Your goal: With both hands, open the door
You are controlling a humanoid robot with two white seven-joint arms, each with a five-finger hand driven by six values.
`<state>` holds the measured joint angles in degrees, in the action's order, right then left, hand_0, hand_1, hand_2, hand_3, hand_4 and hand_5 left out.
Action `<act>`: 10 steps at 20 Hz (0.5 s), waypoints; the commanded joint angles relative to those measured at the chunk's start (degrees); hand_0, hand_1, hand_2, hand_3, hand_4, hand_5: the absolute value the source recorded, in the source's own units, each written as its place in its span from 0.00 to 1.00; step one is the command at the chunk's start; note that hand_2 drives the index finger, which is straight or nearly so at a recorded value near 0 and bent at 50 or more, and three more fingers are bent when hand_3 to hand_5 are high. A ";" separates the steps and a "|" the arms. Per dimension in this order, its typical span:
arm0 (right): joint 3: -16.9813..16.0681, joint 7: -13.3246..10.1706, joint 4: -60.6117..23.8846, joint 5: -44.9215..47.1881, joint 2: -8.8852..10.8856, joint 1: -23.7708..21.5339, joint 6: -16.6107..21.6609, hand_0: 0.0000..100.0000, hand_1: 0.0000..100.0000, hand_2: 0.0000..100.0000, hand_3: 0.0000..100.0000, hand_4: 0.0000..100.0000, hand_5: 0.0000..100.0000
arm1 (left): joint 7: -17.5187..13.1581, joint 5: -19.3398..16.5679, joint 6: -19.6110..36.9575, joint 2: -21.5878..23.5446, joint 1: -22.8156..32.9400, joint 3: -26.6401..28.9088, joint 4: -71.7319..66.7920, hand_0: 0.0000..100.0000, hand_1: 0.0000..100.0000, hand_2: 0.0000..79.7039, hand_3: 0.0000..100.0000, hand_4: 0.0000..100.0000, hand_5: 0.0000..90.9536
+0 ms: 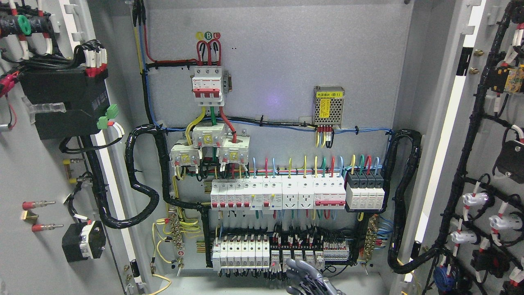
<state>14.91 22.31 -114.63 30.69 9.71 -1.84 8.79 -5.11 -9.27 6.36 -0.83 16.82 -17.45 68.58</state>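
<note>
Hand (311, 280) at bottom edge; power supply (328, 106) label "B1"

Upper centre of my view, I see a white three-pole breaker with red toggles (208, 86). Right of centre sits a perforated metal power supply with a yellow label (328, 106). Lower down, a row of white modular breakers (278, 196) spans the middle.

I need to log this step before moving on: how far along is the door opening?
Done, by the look of it: the left door and the right door both stand swung wide, baring the breakers inside the cabinet. In hand: nothing; neither door is touched. One hand shows at the bottom edge, its side unclear. Left: apparently only withdrawing.
</note>
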 commanded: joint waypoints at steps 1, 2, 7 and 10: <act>-8.74 -0.07 -5.17 0.07 1.54 -4.57 2.27 0.07 0.14 0.00 0.00 0.00 0.00 | 0.27 -0.13 8.54 1.18 1.98 -2.86 15.27 0.12 0.56 0.00 0.00 0.00 0.00; -9.71 -0.07 -5.17 0.07 1.81 -4.75 3.15 0.07 0.14 0.00 0.00 0.00 0.00 | 0.27 -0.22 12.84 1.18 2.42 -2.86 15.44 0.12 0.56 0.00 0.00 0.00 0.00; -13.58 -0.07 -5.17 0.07 1.98 -8.96 5.43 0.07 0.14 0.00 0.00 0.00 0.00 | 0.36 -0.04 19.11 2.24 2.95 -1.81 19.21 0.12 0.56 0.00 0.00 0.00 0.00; -16.92 0.01 -5.17 0.16 2.25 -9.41 7.46 0.07 0.14 0.00 0.00 0.00 0.00 | 0.36 -0.13 26.75 2.24 3.31 0.21 20.10 0.12 0.56 0.00 0.00 0.00 0.00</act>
<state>7.26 22.18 -117.74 30.75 10.89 -8.38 14.67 -4.79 -9.41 27.42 -0.34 19.18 -18.51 79.31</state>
